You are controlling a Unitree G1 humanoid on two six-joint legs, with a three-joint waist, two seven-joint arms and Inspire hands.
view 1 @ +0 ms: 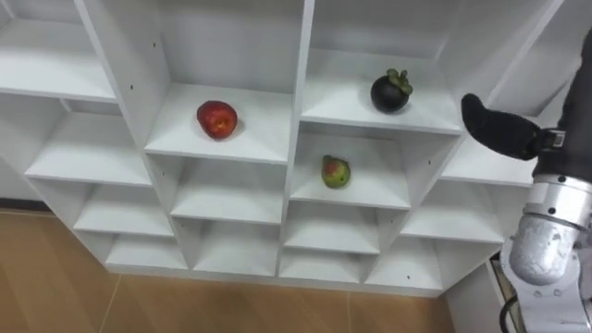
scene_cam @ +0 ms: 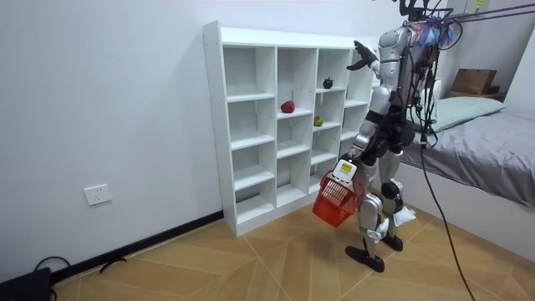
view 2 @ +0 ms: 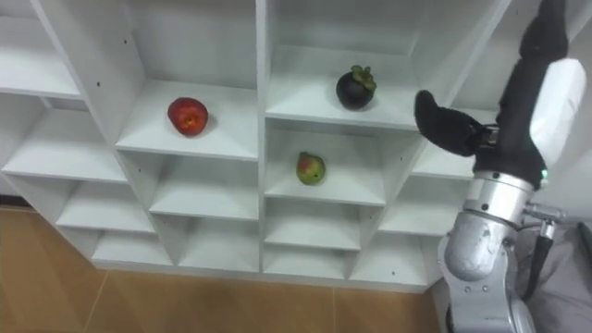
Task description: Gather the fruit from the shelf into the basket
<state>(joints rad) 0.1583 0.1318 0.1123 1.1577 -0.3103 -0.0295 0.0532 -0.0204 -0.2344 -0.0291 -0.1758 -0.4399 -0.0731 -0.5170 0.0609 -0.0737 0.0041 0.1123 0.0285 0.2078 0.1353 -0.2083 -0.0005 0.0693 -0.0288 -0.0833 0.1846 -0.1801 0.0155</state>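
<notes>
Item: white closet shelving, open compartments.
Contents: red apple, upper left cell; mangosteen, upper right cell; small green-red fruit, in the cell directly below the mangosteen.
Right robot hand: raised, released, holding nothing, fingers pointing up and forward. It is near the mangosteen, level with it on its right and clearly the nearer hand.
Left robot hand: low at the hip, grasping the red basket.

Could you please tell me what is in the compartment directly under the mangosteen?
Under the mangosteen, one small green-and-red fruit lies mid-shelf. The shelf board above covers that compartment's upper rear.
</notes>
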